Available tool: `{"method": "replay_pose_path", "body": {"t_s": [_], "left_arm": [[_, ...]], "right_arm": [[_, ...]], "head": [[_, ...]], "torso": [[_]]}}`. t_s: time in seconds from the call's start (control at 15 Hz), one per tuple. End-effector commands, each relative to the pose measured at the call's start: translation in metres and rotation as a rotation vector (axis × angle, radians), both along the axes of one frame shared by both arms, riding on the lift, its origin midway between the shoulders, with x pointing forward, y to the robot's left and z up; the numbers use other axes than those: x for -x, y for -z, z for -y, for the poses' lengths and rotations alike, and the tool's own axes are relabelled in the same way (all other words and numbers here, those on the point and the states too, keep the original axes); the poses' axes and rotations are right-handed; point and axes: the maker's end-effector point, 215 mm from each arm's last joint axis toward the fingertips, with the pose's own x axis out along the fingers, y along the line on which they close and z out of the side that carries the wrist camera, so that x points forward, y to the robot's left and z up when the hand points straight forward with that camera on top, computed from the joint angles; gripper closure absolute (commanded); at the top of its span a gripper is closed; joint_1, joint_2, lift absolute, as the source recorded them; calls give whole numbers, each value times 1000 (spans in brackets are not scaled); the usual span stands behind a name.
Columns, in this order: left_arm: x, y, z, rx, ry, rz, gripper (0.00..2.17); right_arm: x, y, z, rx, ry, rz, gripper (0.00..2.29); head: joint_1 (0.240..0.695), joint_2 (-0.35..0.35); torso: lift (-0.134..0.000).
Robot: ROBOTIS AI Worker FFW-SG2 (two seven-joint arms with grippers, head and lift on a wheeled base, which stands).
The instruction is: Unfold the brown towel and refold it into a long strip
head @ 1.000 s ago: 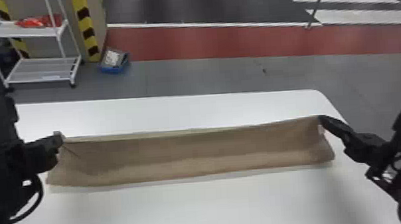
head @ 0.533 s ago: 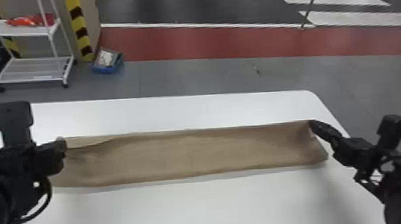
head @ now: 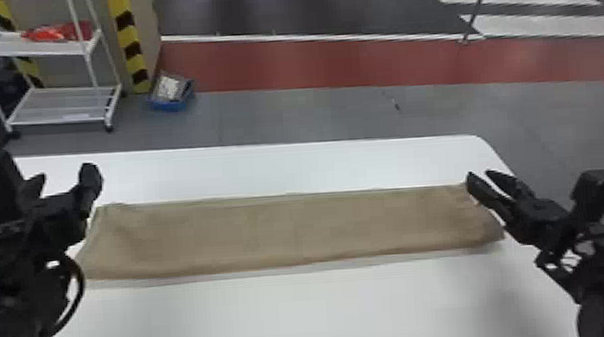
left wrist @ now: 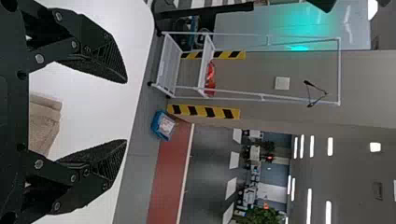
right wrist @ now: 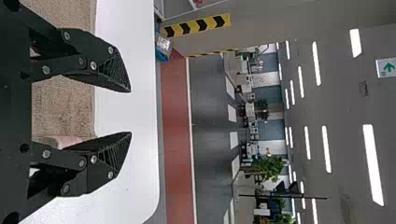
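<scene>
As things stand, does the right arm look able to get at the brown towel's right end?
Probably yes: the right gripper is open beside that end of the brown towel, and nothing visible blocks the way, though its height above the cloth is hard to judge.

Left claw (head: 66, 178), right claw (head: 479, 174), both open.
</scene>
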Motion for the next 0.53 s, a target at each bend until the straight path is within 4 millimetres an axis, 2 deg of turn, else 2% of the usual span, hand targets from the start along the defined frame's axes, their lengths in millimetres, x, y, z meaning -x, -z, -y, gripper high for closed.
{"method": "replay_pose_path", "body": {"t_s": [0.0,0.13,0.2,0.33,0.47], "left_arm": [[13,7,-15,-13,-23,2,33],[24,20,-25,-22,-5,-23,39],[29,26,-30,-24,18,-34,43],[31,27,-37,-1,75,-32,39],[29,32,-41,48,121,-44,46]], "right_arm": [[6,-7,0,17,-3,44,49],[18,-4,10,5,8,37,60],[23,-2,17,0,1,24,144],[33,7,26,-37,-11,-5,194],[42,6,29,-73,-37,-3,194]], "head": [[695,-124],[695,-115],[695,-111],[695,-116],[695,-121]], "torso": [[-125],[-125],[-125],[-125],[-125]]}}
